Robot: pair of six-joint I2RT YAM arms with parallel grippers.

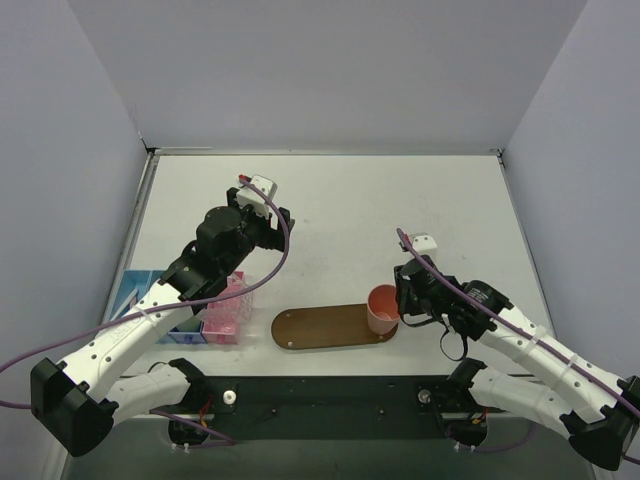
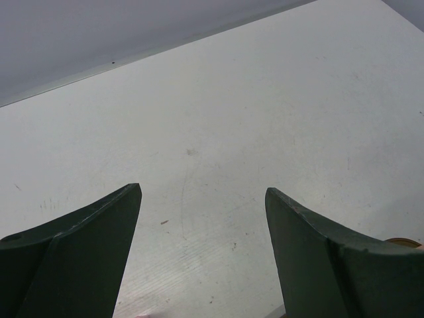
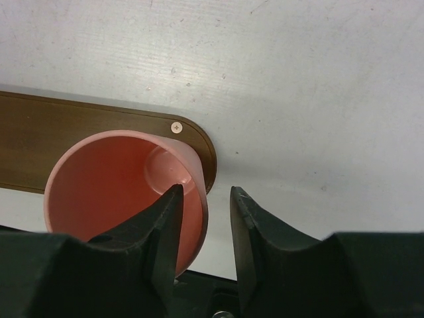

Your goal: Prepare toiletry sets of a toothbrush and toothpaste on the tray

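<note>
The brown oval wooden tray (image 1: 320, 327) lies near the table's front edge. A pink cup (image 1: 382, 308) stands on its right end. In the right wrist view the cup (image 3: 112, 179) is empty and the tray (image 3: 40, 132) runs off to the left. My right gripper (image 1: 402, 300) (image 3: 206, 192) straddles the cup's right rim, one finger inside and one outside, with a gap to the outer finger. My left gripper (image 1: 252, 240) (image 2: 202, 192) is open and empty, above bare table by the pink bin. No toothbrush or toothpaste can be made out.
A pink bin (image 1: 228, 312) and a blue bin (image 1: 150, 300) stand side by side at the front left, partly under my left arm. Their contents are not clear. Walls close in the table at the back and sides.
</note>
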